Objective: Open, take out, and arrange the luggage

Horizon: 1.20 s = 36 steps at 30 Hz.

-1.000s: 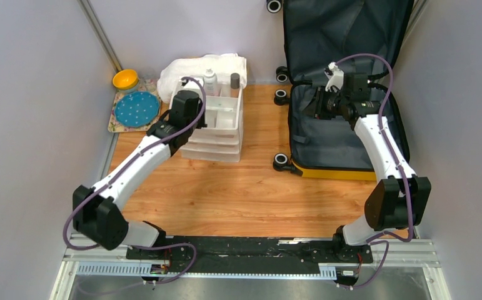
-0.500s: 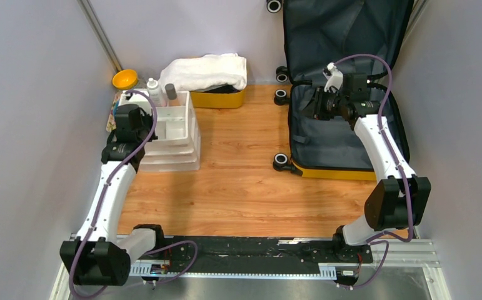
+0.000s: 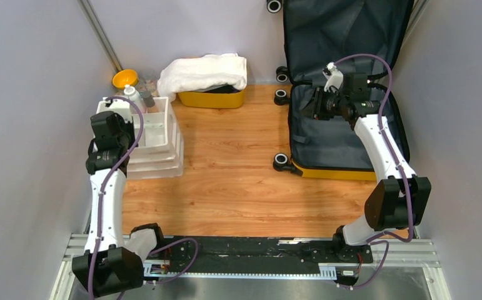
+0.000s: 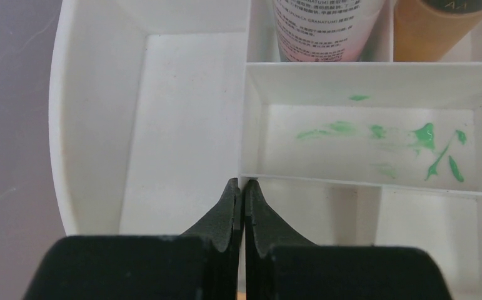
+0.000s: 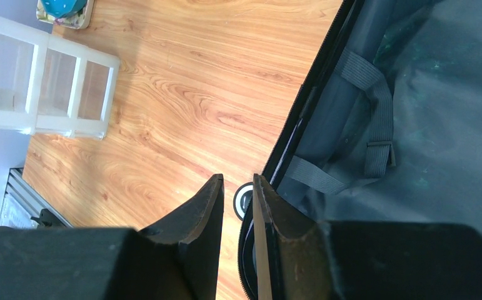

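The luggage lies open at the right, its lid leaning on the back wall and dark grey lining showing above the yellow shell edge. My right gripper hovers over its left rim, jaws slightly open with nothing between them; in the right wrist view this gripper frames a wheel and the zipper edge of the luggage. My left gripper is shut on a thin divider wall of the white organiser. That organiser stands at the far left.
Bottles stand in the organiser's back compartments, with green smears in one tray. A yellow tub under a white towel sits at the back centre. A yellow bowl is in the back left corner. Grey walls close both sides.
My left arm has dragged the organiser leftward to the left wall, uncovering the yellow tub and towel and covering the blue mat. The right arm has not moved.
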Tool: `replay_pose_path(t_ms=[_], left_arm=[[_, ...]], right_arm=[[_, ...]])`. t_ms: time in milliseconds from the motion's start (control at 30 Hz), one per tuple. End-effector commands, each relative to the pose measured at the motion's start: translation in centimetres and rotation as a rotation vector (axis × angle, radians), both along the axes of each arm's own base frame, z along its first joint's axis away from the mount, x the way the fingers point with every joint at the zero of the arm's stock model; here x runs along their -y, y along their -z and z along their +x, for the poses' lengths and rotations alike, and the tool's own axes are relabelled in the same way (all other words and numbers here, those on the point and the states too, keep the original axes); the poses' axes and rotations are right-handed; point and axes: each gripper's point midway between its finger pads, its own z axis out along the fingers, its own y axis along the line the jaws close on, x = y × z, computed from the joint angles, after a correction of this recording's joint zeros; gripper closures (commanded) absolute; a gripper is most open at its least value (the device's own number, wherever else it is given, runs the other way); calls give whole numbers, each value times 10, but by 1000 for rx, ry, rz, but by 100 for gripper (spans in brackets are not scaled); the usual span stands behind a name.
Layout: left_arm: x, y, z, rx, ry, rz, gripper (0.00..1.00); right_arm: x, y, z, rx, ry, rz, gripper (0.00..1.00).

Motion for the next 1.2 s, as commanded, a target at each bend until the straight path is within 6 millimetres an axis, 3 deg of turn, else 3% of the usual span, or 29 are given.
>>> replay_pose_path(t_ms=[0,133,400,433,467,500,567,600,800,833,900,933,1000,1033,1167], left_arm=[[-42,-17,9,7,-28,141,100],[-45,-19,19,6,36,168,100],[-74,-7,23,-35,1,204,100],[-74,-5,24,-39,9,204,96],[-73,-9,26,-35,26,204,87],[-67,0,22,-82,56,172,79],[-50,-9,24,-71,136,124,46],[-42,-5,18,-95,159,94,18],[-29,-29,0,-95,147,36,17],[-26,-44,0,-66,153,31,17],[-19,-54,-6,-64,164,10,17],[-17,-71,-6,-35,165,7,17],[-15,-76,-12,-59,147,-28,17],[-12,-91,-11,-30,146,-38,16],[-1,-121,-5,53,143,-115,16]], right_arm=[[-3,-27,5,67,-14,24,73],[-3,-29,5,72,-18,19,73],[-3,-26,-1,77,-20,13,73],[-2,-26,-1,75,-17,12,73],[-2,-27,-1,78,-19,14,73],[-2,-28,-1,80,-21,15,73],[-3,-31,-1,83,-25,15,71],[-4,-32,-1,85,-29,14,70],[1,-40,-2,116,-39,-20,66],[2,-41,-4,117,-39,-27,66],[6,-43,-3,127,-37,-43,65],[8,-42,-3,120,-32,-45,65],[11,-44,-1,124,-29,-49,64],[14,-45,-1,125,-22,-51,64],[23,-54,7,143,2,-48,57]])
